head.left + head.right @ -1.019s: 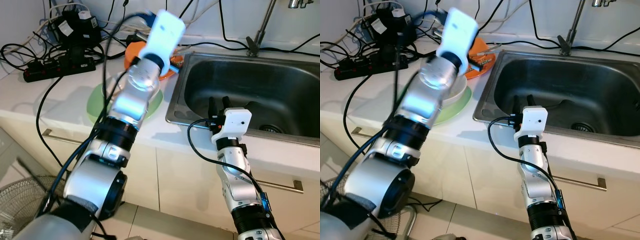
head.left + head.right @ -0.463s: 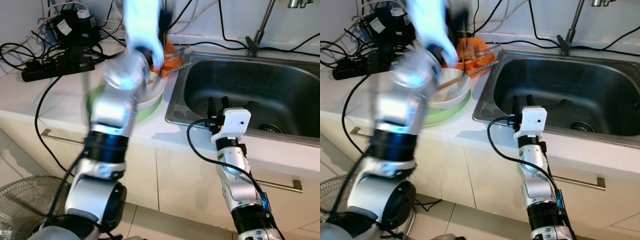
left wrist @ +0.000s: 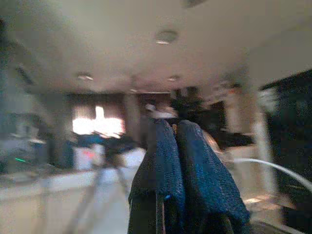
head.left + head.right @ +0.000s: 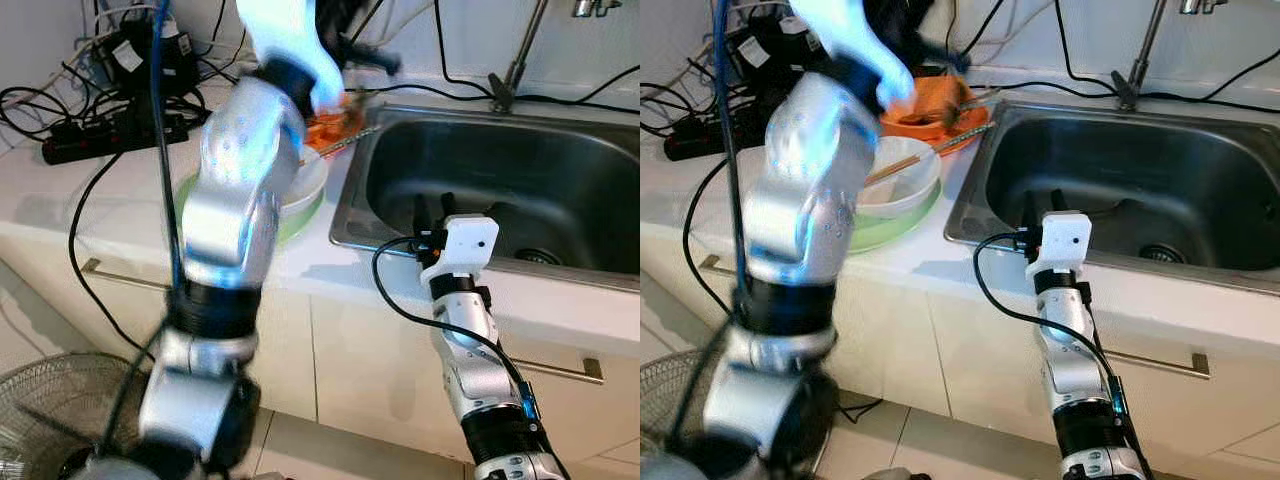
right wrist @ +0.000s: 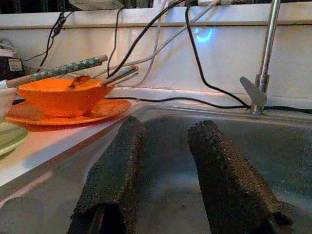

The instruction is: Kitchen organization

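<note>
An orange bowl with a spoon and chopsticks in it sits on an orange plate at the back of the counter, left of the sink. In front of it, a white bowl holding chopsticks rests on a green plate. My left arm is raised and motion-blurred above these dishes. Its gripper is shut on nothing and points up and away at the room. My right gripper is open at the sink's front rim, fingers aimed across the basin.
Black power strips and tangled cables cover the counter's back left. The faucet stands behind the sink, with cables along the wall. A floor fan stands at lower left before the cabinet fronts.
My left arm has swung up and leftward over the dishes, still blurred by motion, uncovering the white bowl. The right arm has stayed put.
</note>
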Tool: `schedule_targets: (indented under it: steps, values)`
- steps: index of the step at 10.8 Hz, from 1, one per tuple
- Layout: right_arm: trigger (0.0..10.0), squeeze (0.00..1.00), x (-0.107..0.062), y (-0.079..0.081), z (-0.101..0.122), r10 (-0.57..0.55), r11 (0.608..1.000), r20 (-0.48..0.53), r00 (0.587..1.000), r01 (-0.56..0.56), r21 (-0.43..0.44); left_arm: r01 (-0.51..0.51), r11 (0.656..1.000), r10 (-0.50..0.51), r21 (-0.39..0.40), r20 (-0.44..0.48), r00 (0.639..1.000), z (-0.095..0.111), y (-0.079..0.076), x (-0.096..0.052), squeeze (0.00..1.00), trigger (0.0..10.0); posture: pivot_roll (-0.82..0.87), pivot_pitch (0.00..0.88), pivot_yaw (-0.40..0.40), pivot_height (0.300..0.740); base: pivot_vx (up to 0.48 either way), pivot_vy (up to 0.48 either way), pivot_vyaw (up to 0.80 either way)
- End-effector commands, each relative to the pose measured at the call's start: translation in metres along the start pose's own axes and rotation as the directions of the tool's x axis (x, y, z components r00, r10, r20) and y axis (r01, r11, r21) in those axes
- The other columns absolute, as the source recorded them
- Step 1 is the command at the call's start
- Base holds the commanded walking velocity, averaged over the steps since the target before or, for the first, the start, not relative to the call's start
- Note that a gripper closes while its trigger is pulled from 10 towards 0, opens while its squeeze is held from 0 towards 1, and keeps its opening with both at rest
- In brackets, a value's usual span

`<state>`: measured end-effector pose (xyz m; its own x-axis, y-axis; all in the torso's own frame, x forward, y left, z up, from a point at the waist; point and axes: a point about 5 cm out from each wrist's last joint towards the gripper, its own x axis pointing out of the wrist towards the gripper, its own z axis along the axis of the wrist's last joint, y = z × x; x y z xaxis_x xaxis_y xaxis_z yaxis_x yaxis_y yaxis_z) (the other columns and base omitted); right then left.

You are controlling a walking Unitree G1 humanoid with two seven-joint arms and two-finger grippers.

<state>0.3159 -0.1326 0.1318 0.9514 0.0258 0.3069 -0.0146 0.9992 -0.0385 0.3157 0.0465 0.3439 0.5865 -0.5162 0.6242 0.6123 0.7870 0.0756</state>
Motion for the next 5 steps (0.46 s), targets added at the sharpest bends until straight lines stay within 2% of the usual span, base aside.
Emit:
schedule_targets:
  steps: [1, 5]
  values:
    - [10.0, 0.00, 0.003, -0.001, 0.001, -0.003, 1.000, 0.001, 1.000, 0.003, 0.000, 0.055, 0.997, -0.054, -0.054, 0.026, 0.998, 0.001, -0.009, -0.002, 0.00, 10.0, 0.05, 0.000, 0.063, 0.740, 0.000, 0.000, 0.00]
    - [10.0, 0.00, 0.002, -0.001, 0.001, -0.004, 1.000, 0.005, 1.000, 0.004, -0.007, -0.006, 0.981, -0.001, -0.192, -0.038, 0.999, -0.039, -0.004, -0.023, 0.00, 10.0, 0.04, 0.000, 0.068, 0.740, 0.000, 0.000, 0.00]
